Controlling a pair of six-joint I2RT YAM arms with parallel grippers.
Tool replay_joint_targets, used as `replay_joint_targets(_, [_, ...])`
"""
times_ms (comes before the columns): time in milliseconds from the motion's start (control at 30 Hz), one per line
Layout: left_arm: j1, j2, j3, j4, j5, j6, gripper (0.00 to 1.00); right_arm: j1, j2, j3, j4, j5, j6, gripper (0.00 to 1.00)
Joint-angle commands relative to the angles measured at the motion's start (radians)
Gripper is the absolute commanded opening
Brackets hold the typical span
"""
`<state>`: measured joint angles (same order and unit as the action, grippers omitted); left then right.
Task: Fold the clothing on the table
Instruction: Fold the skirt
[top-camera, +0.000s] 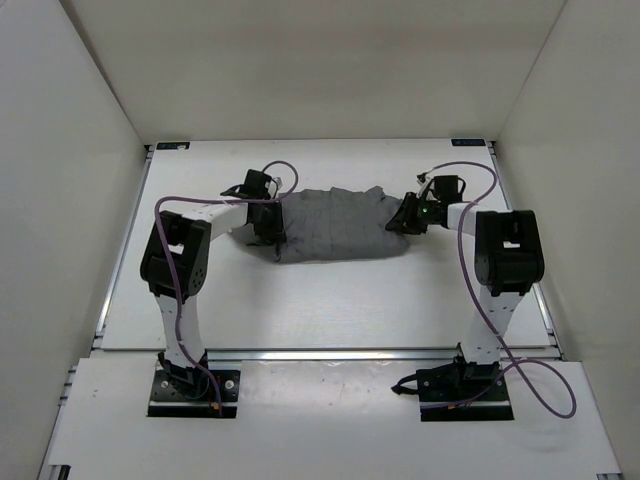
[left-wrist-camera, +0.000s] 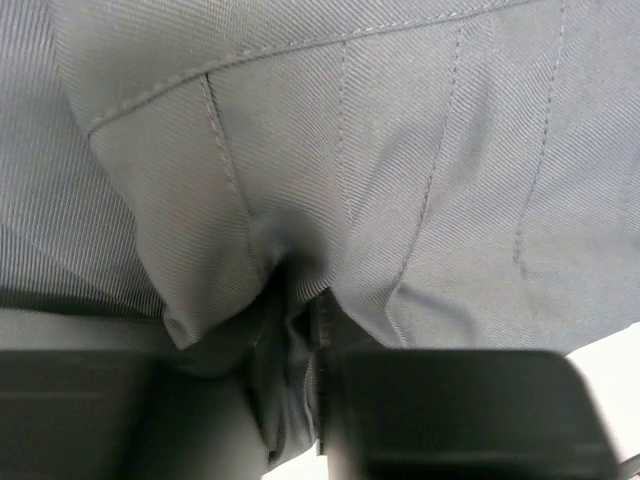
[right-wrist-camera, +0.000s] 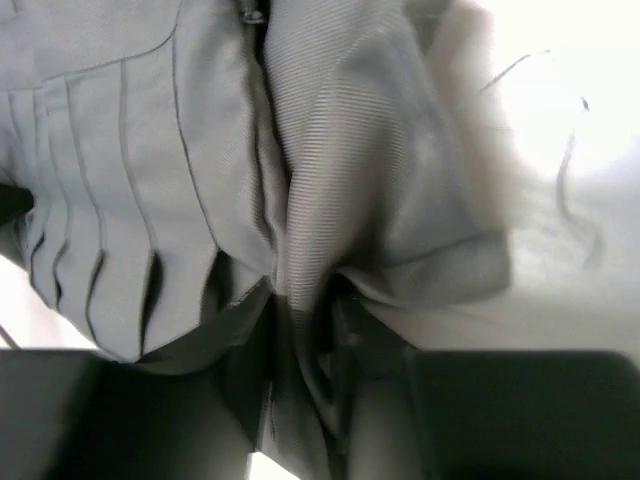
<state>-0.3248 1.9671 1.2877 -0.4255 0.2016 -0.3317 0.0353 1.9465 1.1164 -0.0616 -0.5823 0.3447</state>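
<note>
Clothing (top-camera: 335, 228) — 1 piece (pleated) — 1 left gripper (top-camera: 270, 235), 1 right gripper (top-camera: 397, 225)

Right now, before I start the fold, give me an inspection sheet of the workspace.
Surface: white table, bare around the garment.
Job's things: grey pleated skirt lying spread mid-table, not yet folded.
Clutter: nothing seen.
Grippers: left claw shut on the skirt well in from its left edge, fabric bunched between its fingers; right claw shut on the right edge the same way.
Cables: purple cables run along both arms; the right one loops out past its base, and neither lies on the skirt.
Surroundings: white walls on three sides, metal rail along the near edge.
</note>
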Motion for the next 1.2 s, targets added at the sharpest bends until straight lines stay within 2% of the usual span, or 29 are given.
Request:
replay_joint_targets(0, [-0.016,0.039,0.015,-0.030,-0.010,-0.001,0.22,0.028,0.068,0.068,-0.131,0.056,-0.072,0.22])
replay_joint_targets(33, [-0.020,0.048,0.021,-0.026,0.004,-0.009,0.17,0.031,0.071,0.075,-0.153,0.046,-0.069,0.17])
replay_joint_targets(100, [-0.026,0.068,0.028,-0.016,0.013,-0.018,0.13,0.029,0.074,0.098,-0.168,0.041,-0.065,0.09])
replay_joint_targets(200, [-0.037,0.105,0.051,-0.025,0.045,-0.042,0.07,0.018,0.020,0.100,-0.182,0.056,-0.075,0.02])
replay_joint_targets(333, [-0.089,0.128,0.042,0.020,0.082,-0.081,0.03,0.005,-0.084,0.186,-0.271,0.070,-0.147,0.02])
replay_joint_targets(433, [-0.132,0.131,0.019,0.080,0.119,-0.122,0.00,0.041,-0.129,0.270,-0.328,0.081,-0.194,0.02])
replay_joint_targets(567, [-0.187,0.162,0.042,0.139,0.206,-0.167,0.00,0.147,-0.164,0.341,-0.371,0.125,-0.184,0.02])
replay_joint_targets(733, [-0.229,0.196,0.073,0.209,0.242,-0.205,0.00,0.288,-0.133,0.425,-0.399,0.154,-0.155,0.02])
replay_joint_targets(867, [-0.218,0.248,0.097,0.261,0.306,-0.262,0.00,0.364,-0.126,0.402,-0.365,0.128,-0.104,0.01])
replay_joint_targets(967, [-0.189,0.265,0.093,0.297,0.337,-0.289,0.00,0.400,-0.145,0.324,-0.286,0.088,-0.034,0.01])
replay_joint_targets(1100, [-0.163,0.254,0.012,0.399,0.398,-0.343,0.00,0.429,-0.156,0.226,-0.121,0.039,0.062,0.01])
replay_joint_targets(1167, [-0.149,0.240,-0.042,0.466,0.427,-0.381,0.00,0.442,-0.137,0.211,-0.090,0.029,0.091,0.00])
